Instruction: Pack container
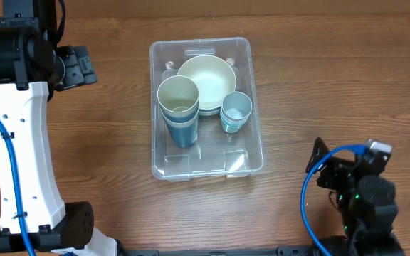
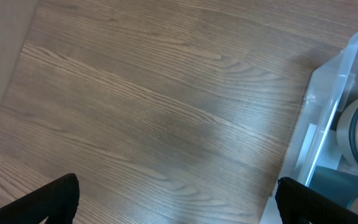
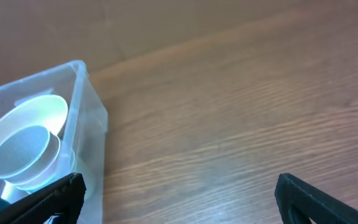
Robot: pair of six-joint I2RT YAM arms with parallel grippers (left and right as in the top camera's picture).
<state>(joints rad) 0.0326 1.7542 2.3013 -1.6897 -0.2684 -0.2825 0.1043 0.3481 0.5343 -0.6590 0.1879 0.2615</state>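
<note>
The clear plastic container [image 1: 166, 167] sits in the middle of the wooden table. Inside it are a cream bowl [image 1: 206, 77], a stack of tall cups, cream over blue [image 1: 179, 107], and a small light-blue cup [image 1: 235, 110]. My left gripper [image 2: 179, 202] is open and empty over bare table left of the container [image 2: 328, 106]. My right gripper [image 3: 179, 199] is open and empty over bare table right of the container [image 3: 86, 118], whose small cup [image 3: 20, 149] shows through the corner.
The left arm's white forearm and blue cable [image 1: 13, 163] stand along the table's left side. The right arm's wrist and gripper with a blue cable are at the front right. Bare wood surrounds the container.
</note>
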